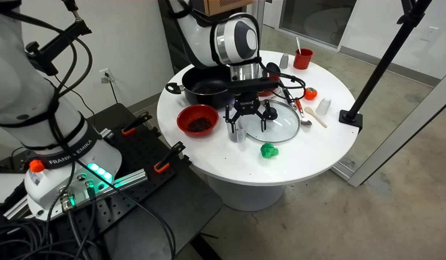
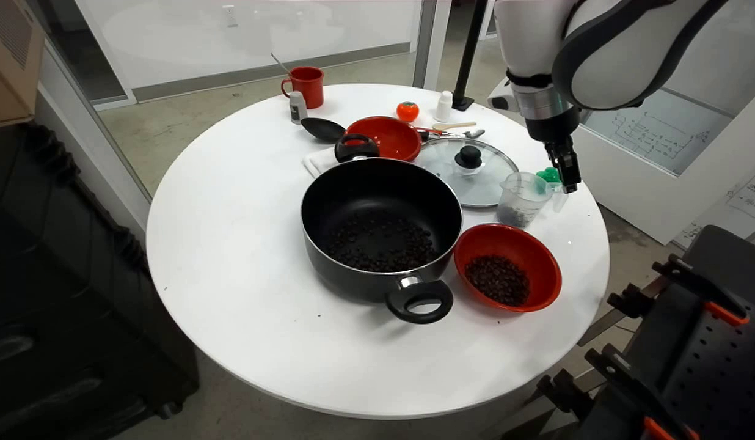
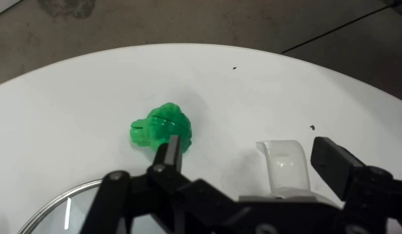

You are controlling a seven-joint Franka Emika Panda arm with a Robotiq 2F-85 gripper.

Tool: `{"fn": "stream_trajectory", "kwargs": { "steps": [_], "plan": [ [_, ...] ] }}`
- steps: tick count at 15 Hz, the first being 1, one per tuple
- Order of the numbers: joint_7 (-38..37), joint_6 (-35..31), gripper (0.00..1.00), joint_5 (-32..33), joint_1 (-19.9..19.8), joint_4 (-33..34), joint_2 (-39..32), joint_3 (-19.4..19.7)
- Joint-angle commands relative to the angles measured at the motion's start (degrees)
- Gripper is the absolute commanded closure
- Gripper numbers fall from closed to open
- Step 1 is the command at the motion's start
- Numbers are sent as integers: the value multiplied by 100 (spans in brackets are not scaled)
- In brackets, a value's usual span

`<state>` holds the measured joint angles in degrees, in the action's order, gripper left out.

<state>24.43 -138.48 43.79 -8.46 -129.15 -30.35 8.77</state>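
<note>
While empty and wide apart, fingers (image 3: pixel 331 165) on an arm (image 1: pixel 199 43) with "FRANKA EMIKA" lettering (image 1: pixel 60 159).

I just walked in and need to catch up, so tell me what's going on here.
A robot arm hangs over a round white table, its jaws open and holding nothing. They are beside a clear measuring cup, whose handle shows between them in the wrist view; whether they touch it, I can't tell. Dark beans lie in a red bowl near the cup and in the black pot. A glass lid lies on the table, with a green broccoli-shaped piece near it.
</note>
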Motion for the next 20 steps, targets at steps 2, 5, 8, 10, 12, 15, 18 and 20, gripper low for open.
{"fn": "stream_trajectory", "kwargs": {
  "steps": [2, 5, 8, 10, 12, 15, 18, 20],
  "plan": [
    [289, -36, 0, 284, -82, 0, -81, -79],
    [361, 3, 0, 300, -104, -59, -74, -109],
    [456, 4, 0, 281, -132, -163, -62, -136],
    [501, -2, 12, 263, -152, -196, -74, -151],
    [507, -9, 33, 266, -164, -205, -82, -153],
    [518, -46, 56, 258, -194, -204, -98, -163],
    [515, -124, 80, 276, -212, -200, -130, -177],
    [476, -146, 41, 281, -207, -207, -126, -181]
  ]
}}
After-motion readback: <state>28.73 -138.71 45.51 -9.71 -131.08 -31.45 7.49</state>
